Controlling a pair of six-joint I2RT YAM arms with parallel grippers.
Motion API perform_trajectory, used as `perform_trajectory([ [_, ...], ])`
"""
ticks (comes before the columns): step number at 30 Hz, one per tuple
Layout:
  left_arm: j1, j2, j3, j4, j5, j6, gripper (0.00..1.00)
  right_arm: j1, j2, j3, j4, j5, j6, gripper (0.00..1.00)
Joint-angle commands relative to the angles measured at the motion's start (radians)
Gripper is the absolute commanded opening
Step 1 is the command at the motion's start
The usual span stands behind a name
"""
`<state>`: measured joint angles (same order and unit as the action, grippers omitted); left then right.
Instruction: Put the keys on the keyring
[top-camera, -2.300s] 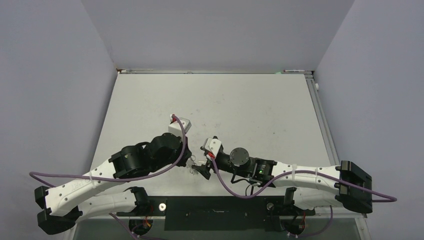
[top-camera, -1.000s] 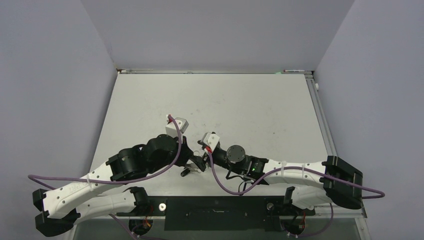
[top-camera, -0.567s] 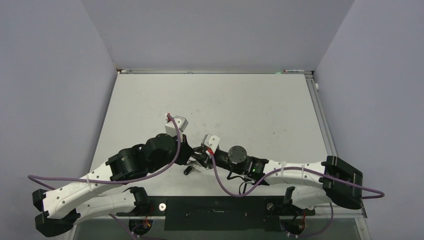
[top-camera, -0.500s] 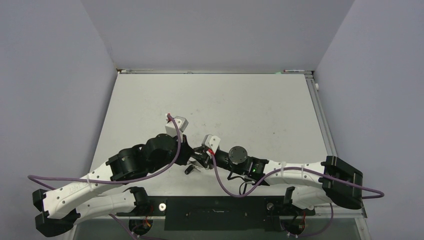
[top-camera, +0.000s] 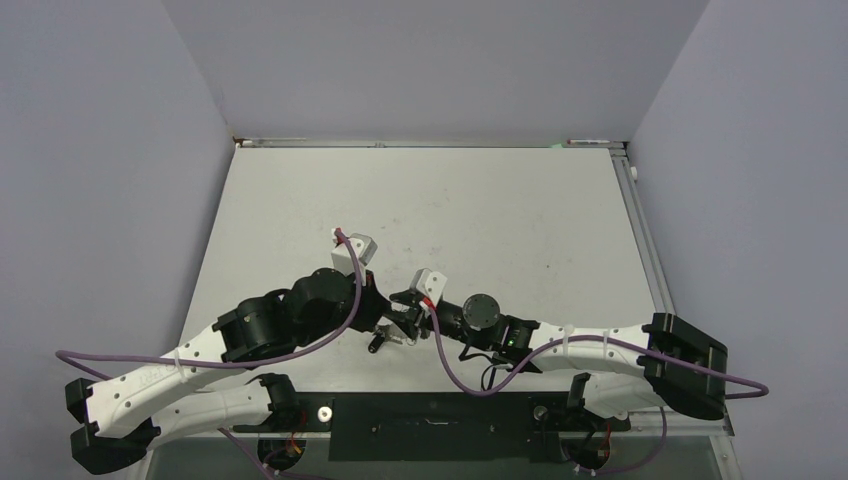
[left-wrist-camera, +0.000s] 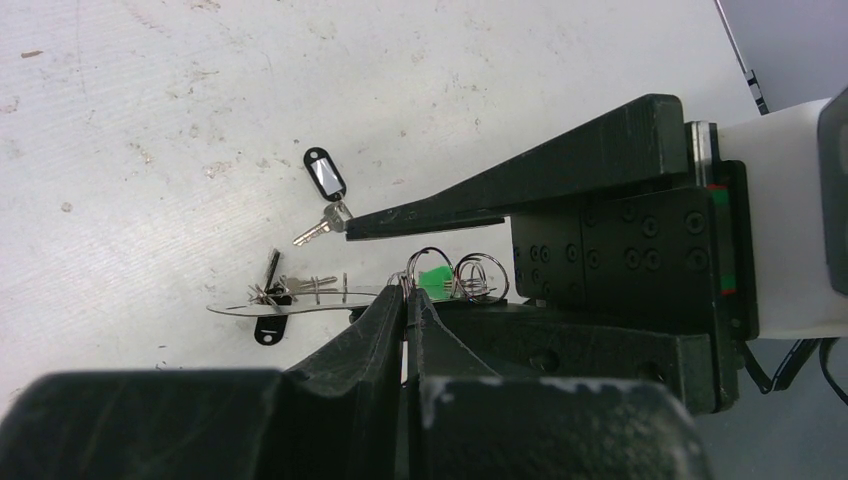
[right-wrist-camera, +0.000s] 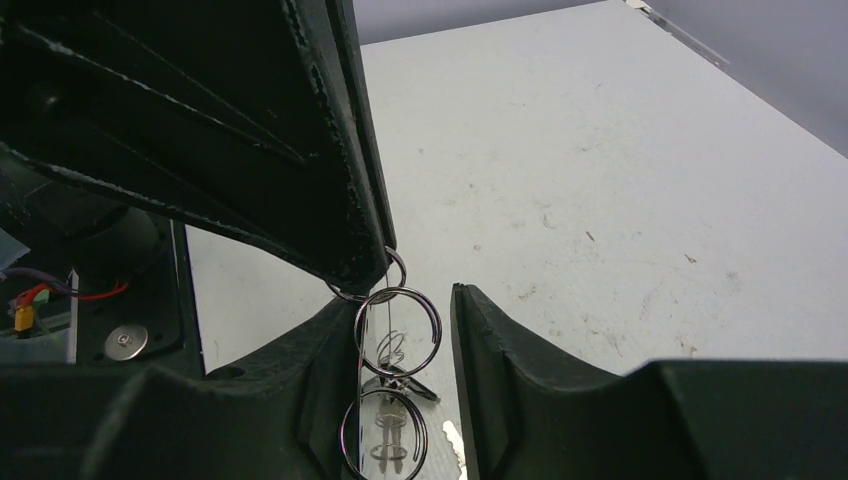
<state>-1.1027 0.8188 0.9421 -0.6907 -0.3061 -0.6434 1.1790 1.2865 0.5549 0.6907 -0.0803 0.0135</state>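
Note:
My left gripper (left-wrist-camera: 407, 290) is shut on the keyring (left-wrist-camera: 470, 278), pinching one silver ring; the green piece (left-wrist-camera: 434, 281) sits just past its tips. In the right wrist view the held rings (right-wrist-camera: 437, 330) hang between the fingers of my right gripper (right-wrist-camera: 400, 305), which stands open, not clamped on them. A black-headed key (left-wrist-camera: 325, 180) lies on the table beyond. More keys (left-wrist-camera: 285, 290) cluster by the pale strap (left-wrist-camera: 300, 306). From above, both grippers (top-camera: 385, 322) (top-camera: 404, 317) meet over the front half of the table.
The white table (top-camera: 500, 220) is scuffed and has a metal rail (top-camera: 640, 230) along its right side. Purple cables (top-camera: 300, 350) loop over both arms. Grey walls close in the left, back and right.
The right gripper's jaws narrowed around the hanging rings. Its wrist shifted slightly right. The left gripper kept its hold and barely moved.

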Motion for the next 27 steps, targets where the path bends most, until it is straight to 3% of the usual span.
perform_trajectory([
  [1,-0.001,-0.007,0.001,0.049,0.034,-0.013,0.0,-0.009,-0.041,0.0,0.121,-0.006,0.024,0.35],
  [4,0.0,-0.006,-0.001,0.054,0.038,-0.012,0.0,-0.01,-0.039,-0.002,0.135,-0.013,0.028,0.31],
  [11,0.001,0.004,-0.004,0.058,0.044,-0.012,0.0,-0.01,-0.041,-0.008,0.167,-0.053,0.038,0.06],
  [13,0.001,0.002,-0.009,0.061,0.045,-0.01,0.0,-0.01,-0.049,-0.016,0.179,-0.067,0.042,0.05],
  [15,0.001,-0.002,-0.015,0.072,0.049,-0.007,0.11,-0.011,-0.058,-0.023,0.186,-0.07,0.048,0.05],
  [17,0.003,-0.017,-0.027,0.09,0.056,-0.001,0.3,-0.011,-0.067,-0.03,0.189,-0.069,0.052,0.05],
  [21,0.003,-0.066,-0.052,0.131,0.057,0.011,0.57,-0.012,-0.089,-0.047,0.193,-0.056,0.064,0.05],
  [24,0.003,-0.112,-0.072,0.164,0.055,0.024,0.64,-0.012,-0.112,-0.062,0.192,-0.047,0.073,0.05],
  [27,0.003,-0.165,-0.106,0.206,0.05,0.043,0.62,-0.012,-0.133,-0.07,0.168,-0.034,0.08,0.05],
])
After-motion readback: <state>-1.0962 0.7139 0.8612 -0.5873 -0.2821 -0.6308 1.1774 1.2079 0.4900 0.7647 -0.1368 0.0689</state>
